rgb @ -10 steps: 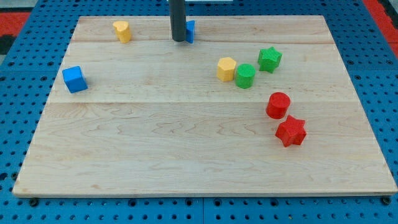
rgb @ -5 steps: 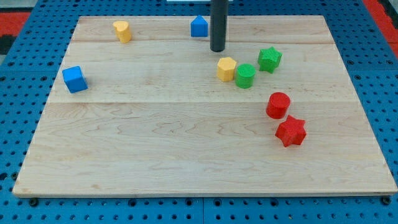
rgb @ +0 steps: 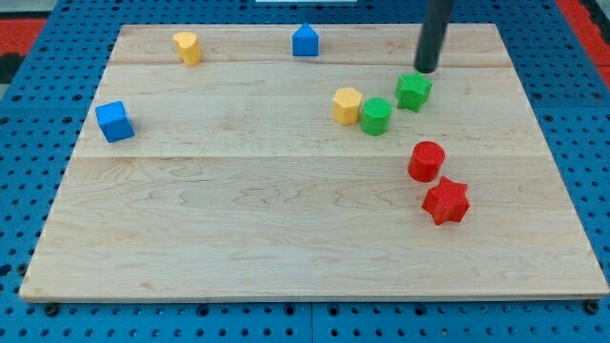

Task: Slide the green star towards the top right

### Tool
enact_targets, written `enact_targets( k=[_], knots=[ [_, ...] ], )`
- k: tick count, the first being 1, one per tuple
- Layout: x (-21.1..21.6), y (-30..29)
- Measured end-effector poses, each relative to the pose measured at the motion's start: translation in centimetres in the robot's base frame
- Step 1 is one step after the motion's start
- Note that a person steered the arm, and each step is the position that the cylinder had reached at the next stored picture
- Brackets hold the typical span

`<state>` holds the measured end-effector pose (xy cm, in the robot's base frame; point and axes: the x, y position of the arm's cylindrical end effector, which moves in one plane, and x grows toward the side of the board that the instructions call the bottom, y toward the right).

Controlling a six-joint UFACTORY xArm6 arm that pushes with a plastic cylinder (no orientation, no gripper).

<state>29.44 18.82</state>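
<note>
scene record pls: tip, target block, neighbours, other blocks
tip: my tip, just above the target toward the view's top, slightly right; contact unclear
target: green star block
neighbours: green cylinder block and yellow hexagonal block, to its lower left
reds: red cylinder block, red star block
top edge: blue house-shaped block, small yellow block
left: blue cube block
surface: wooden board

My tip (rgb: pixel 426 69) just above the green star (rgb: pixel 414 91).

Rod: straight, round, smooth, uniformly dark grey to black, entering at the frame's upper right. My tip (rgb: pixel 426 70): blunt, flat-ended, unmarked.
</note>
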Motion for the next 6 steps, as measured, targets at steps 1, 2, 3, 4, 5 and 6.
enact_targets(
  k=[1, 2, 3, 4, 5, 6],
  knots=[
    [8.6, 3.3],
    [9.1, -2.9],
    [6.5, -4.1],
    [3.5, -4.7],
    [0.6, -3.4],
    [3.2, -1.8]
  ],
)
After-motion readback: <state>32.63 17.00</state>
